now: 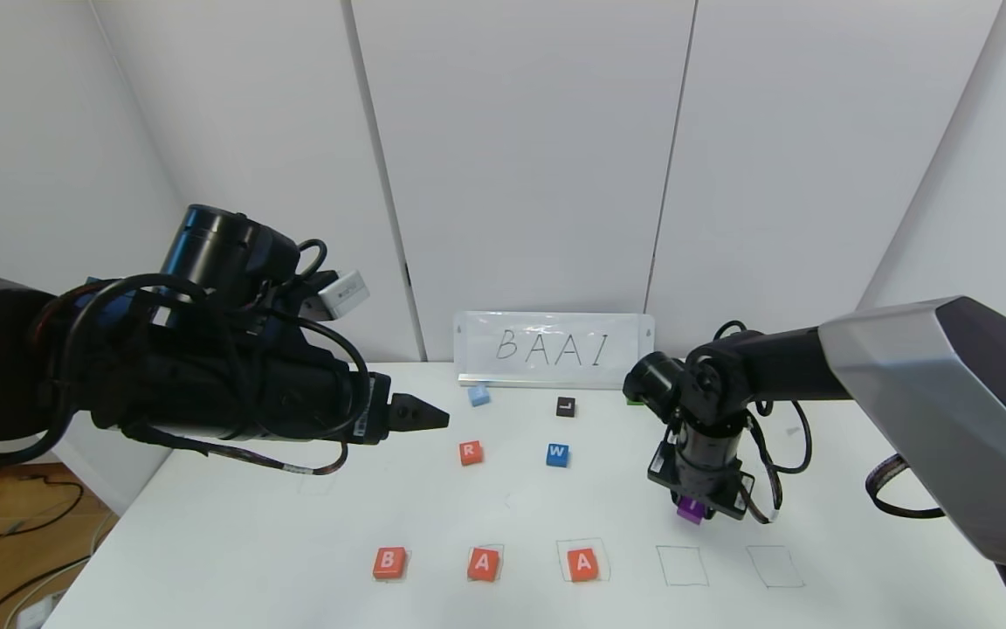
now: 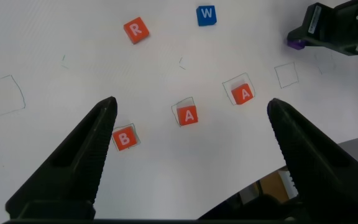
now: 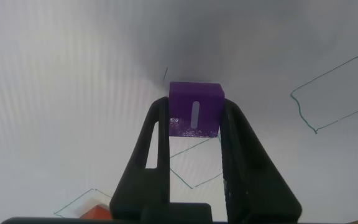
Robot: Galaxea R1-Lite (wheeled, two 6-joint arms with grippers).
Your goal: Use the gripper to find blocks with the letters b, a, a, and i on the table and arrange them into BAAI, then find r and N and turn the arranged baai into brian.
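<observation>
Three orange-red cubes sit in pen-drawn squares near the front of the white table: B, A and A. They also show in the left wrist view: B, A, A. My right gripper is shut on the purple I cube and holds it above the table, behind the empty fourth square. The orange-red R cube lies mid-table. My left gripper is open and empty, raised over the table's left side.
A blue W cube, a black L cube and a light-blue cube lie behind the row. A white sign reading BAAI stands at the back. A fifth drawn square is at the front right.
</observation>
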